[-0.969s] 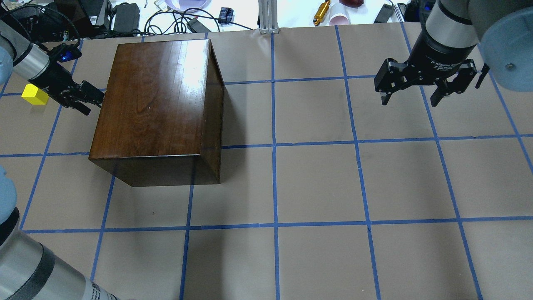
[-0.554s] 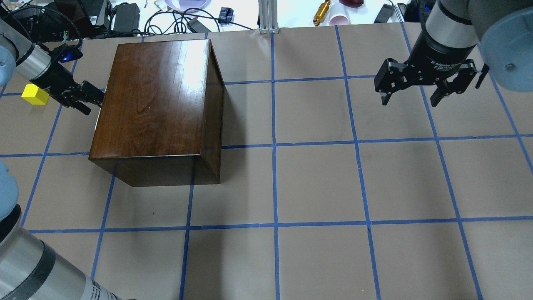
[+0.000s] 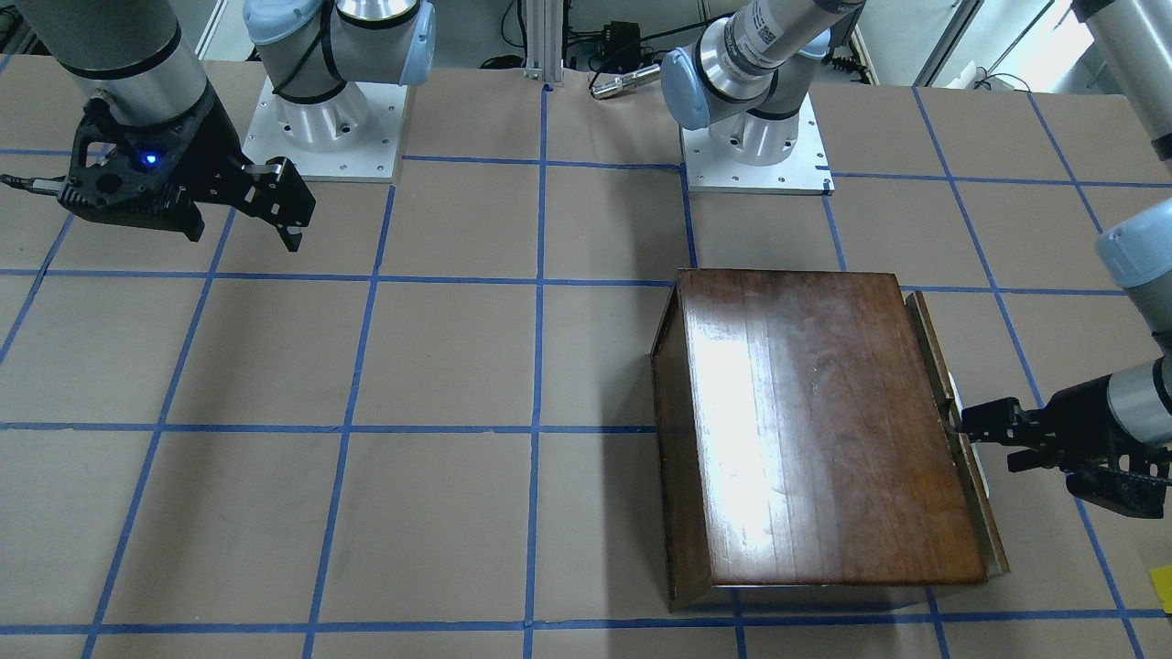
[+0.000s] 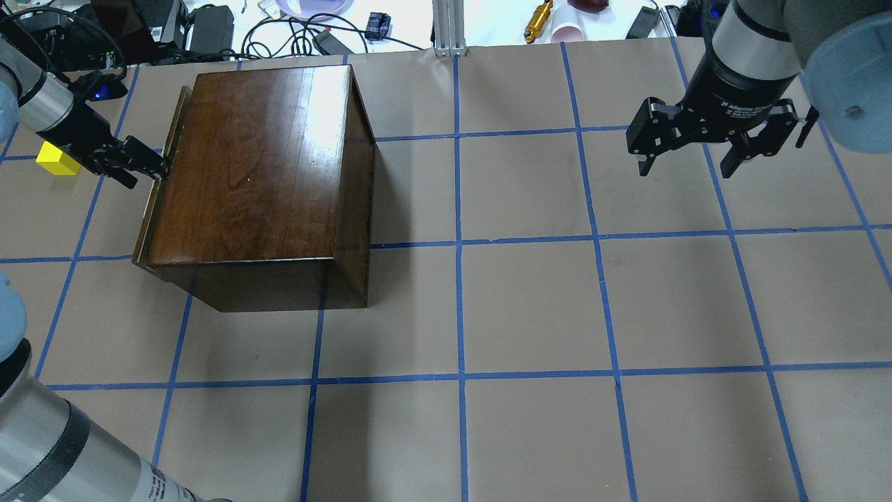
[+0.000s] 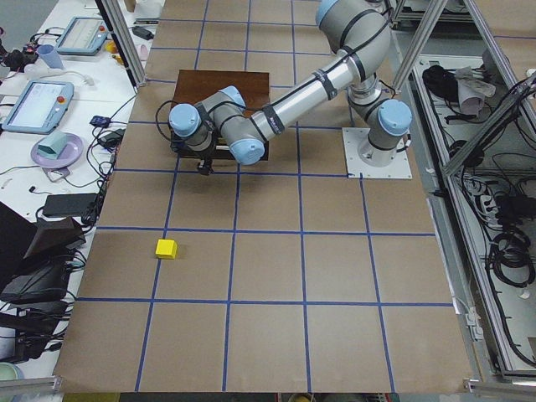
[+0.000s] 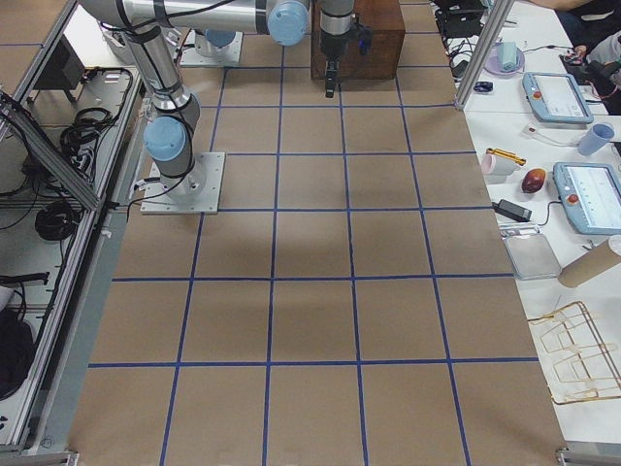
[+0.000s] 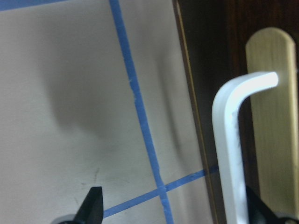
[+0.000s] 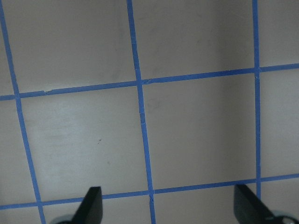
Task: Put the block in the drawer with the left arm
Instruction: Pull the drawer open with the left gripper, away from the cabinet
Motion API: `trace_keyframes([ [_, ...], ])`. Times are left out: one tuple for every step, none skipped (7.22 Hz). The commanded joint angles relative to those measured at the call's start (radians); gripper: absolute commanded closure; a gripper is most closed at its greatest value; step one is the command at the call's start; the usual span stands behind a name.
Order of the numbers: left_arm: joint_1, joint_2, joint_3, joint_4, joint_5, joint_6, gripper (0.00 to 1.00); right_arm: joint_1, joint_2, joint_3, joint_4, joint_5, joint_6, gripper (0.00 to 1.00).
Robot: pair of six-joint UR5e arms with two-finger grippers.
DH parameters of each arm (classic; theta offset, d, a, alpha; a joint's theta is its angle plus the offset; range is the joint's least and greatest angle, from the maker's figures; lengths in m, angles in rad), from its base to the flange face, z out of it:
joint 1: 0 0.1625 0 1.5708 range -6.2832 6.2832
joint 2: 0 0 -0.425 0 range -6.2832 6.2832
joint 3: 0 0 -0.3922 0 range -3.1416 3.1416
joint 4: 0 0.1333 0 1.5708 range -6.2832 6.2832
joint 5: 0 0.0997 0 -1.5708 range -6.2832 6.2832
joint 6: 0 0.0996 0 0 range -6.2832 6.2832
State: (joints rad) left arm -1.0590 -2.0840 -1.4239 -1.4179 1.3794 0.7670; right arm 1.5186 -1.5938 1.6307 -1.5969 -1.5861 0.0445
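1. Overhead exterior view: the shallow pale-wood drawer (image 4: 150,216) with its dark brown front stood slightly out of the glossy dark-brown wooden cabinet (image 4: 265,167). The front faced the robot's left, and its long axis ran away from the robot.
2. The black two-finger left gripper (image 4: 146,174) met that front about midway along. The small bright yellow cube (image 4: 56,159) lay on the brown paper-covered table (image 4: 529,307) beside the wrist, partly covered by it and apart from the fingers.
3. The left wrist-mounted view best showed the white pull (image 7: 226,140). It sat between wide-spread fingers (image 7: 93,205), close to the one at that view's right.
4. The exterior left view showed the cube (image 5: 166,249) whole, well apart from the cabinet.
5. The black right gripper (image 4: 686,169) hung over the table with its fingers spread wide, holding nothing.
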Motion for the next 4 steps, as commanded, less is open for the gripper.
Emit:
trace_keyframes([
  [0.022, -0.001, 0.003, -0.012, -0.005, 0.037, 0.0, 0.0, 0.0, 0.001, 0.0, 0.0, 0.0, 0.0],
  [0.033, -0.001, 0.005, -0.018, -0.005, 0.073, 0.0, -0.002, 0.0, 0.0, 0.0, 0.0, 0.0, 0.0],
  [0.053, -0.001, 0.005, -0.024, -0.005, 0.101, 0.0, 0.0, 0.0, 0.0, 0.0, 0.0, 0.0, 0.0],
  [0.059, -0.002, 0.011, -0.026, -0.003, 0.121, 0.0, 0.0, 0.0, 0.0, 0.0, 0.0, 0.0, 0.0],
])
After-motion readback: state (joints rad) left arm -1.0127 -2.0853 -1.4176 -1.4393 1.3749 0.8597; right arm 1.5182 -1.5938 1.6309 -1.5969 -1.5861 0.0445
